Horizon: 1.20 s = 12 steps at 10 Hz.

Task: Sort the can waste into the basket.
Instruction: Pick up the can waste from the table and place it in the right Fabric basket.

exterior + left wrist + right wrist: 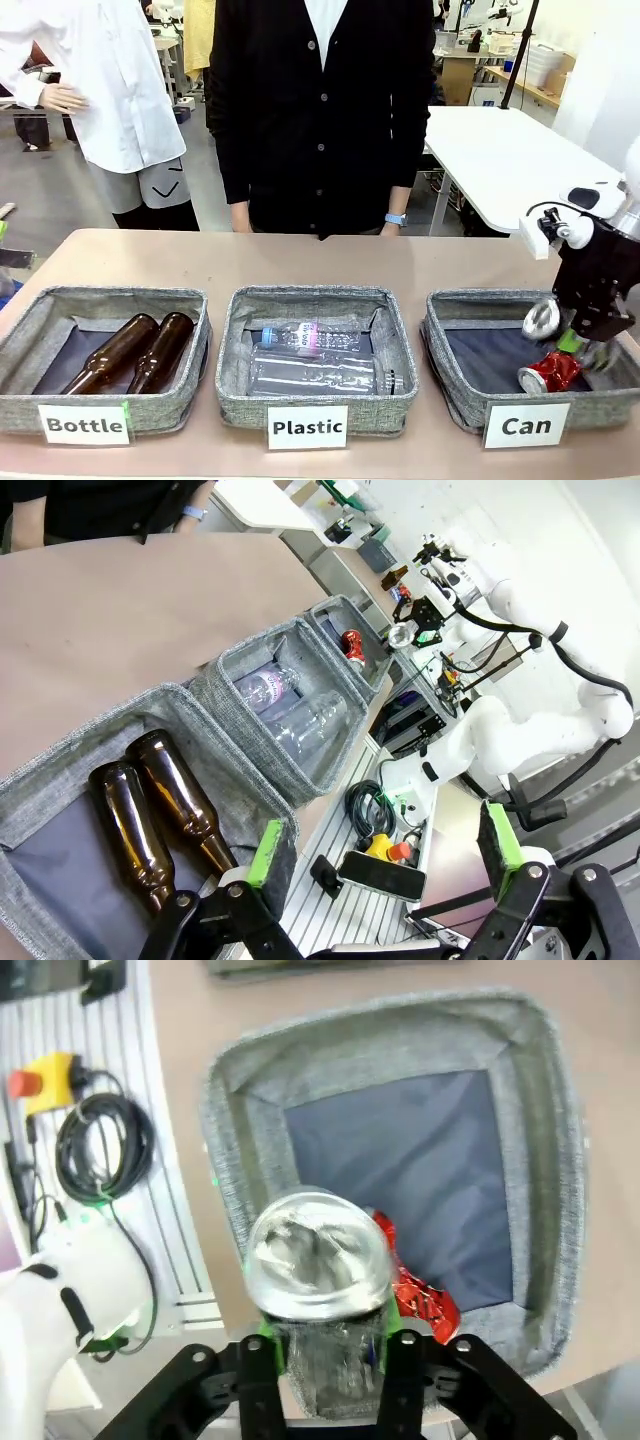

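Observation:
My right gripper (578, 343) hangs over the near right part of the "Can" basket (447, 352), shut on a crushed grey can (541, 318) whose silver end faces outward. In the right wrist view that can (318, 1255) sits between the green pads of the right gripper (328, 1328), above the basket's inside. A red crushed can (552, 372) lies inside the basket by its front right corner, partly hidden under the held can (415, 1298). My left gripper (383, 845) stands open with nothing in it, off to the left of the "Bottle" basket (60, 770).
Two brown glass bottles (130, 352) lie in the "Bottle" basket (30, 325) at the left. Clear plastic bottles (310, 358) lie in the middle "Plastic" basket (232, 345). A person in black (320, 110) stands at the far edge. Bare table stretches behind the baskets.

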Tool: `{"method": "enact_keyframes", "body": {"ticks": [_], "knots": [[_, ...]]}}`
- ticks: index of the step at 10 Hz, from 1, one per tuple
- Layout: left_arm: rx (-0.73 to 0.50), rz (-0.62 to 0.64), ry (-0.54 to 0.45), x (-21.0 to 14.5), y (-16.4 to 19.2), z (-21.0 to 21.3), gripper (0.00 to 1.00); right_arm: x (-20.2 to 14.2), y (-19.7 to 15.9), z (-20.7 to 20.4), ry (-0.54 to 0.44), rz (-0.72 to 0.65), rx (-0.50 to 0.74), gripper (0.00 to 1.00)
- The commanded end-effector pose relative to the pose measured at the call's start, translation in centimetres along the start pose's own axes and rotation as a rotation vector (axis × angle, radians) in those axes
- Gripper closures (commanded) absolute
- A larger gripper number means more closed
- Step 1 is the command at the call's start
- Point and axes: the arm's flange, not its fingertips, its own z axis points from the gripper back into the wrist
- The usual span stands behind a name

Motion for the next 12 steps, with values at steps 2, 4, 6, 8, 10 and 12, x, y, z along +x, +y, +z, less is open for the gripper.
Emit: {"method": "enact_keyframes", "body": {"ticks": [2, 4, 6, 8, 10, 12], "knots": [[-0.002, 0.002, -0.008, 0.1, -0.2, 0.1, 0.05, 0.1, 0.3, -1.8, -0.065, -0.181, -0.067, 0.1], [-0.002, 0.002, -0.008, 0.1, -0.2, 0.1, 0.05, -0.2, -0.5, -2.1, -0.123, -0.271, -0.03, 0.0], [-0.002, 0.002, -0.008, 0.1, -0.2, 0.1, 0.05, -1.1, -1.0, -1.3, -0.299, -0.535, 0.132, 0.0], [-0.002, 0.002, -0.008, 0.1, -0.2, 0.1, 0.05, -3.8, -2.4, 0.4, -0.736, -0.869, 0.531, 0.0], [-0.002, 0.002, -0.008, 0.1, -0.2, 0.1, 0.05, -7.2, -1.8, 0.9, -1.213, -0.977, 0.857, 0.0], [-0.002, 0.002, -0.008, 0.1, -0.2, 0.1, 0.05, -8.9, -0.8, 0.3, -1.637, -1.082, 0.936, 0.0]]}}
